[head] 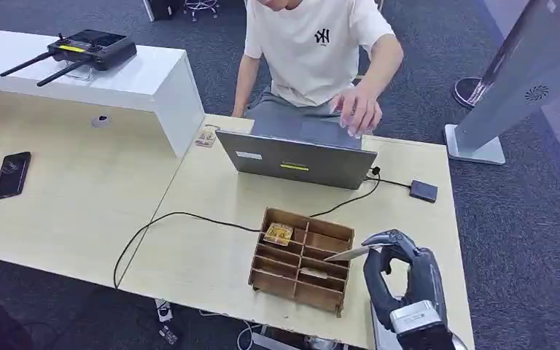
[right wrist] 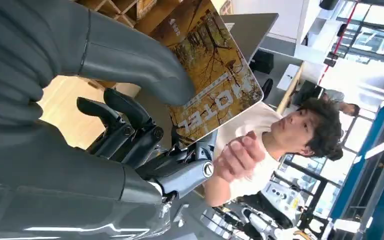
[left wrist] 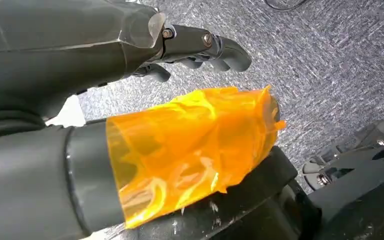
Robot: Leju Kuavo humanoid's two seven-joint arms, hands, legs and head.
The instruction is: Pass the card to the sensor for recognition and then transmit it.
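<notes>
Right hand [head: 401,281] over the table's [head: 211,255] near right corner, thumb and fingers pinching a card [head: 350,253]. Card held on edge, long axis pointing away from the fingers toward the wooden rack [head: 302,259], its free end over the rack's right edge. Small black sensor [head: 423,191] lying farther off, beyond the rack, beside the laptop [head: 295,157]. Left hand [left wrist: 190,50] hanging above carpet, fingers curled around nothing. Card's other side hidden; person [head: 313,51] seated behind the laptop.

Autumn-toned card [right wrist: 207,75] printed with yellow-brown trees and white lettering. Brown wooden box [head: 302,259] on a pale wood desk [head: 189,255]. Grey laptop [head: 297,159] bearing a yellow sticker. Dark grey right hand [head: 397,281]. Translucent orange wrap on the left hand [left wrist: 190,145].
</notes>
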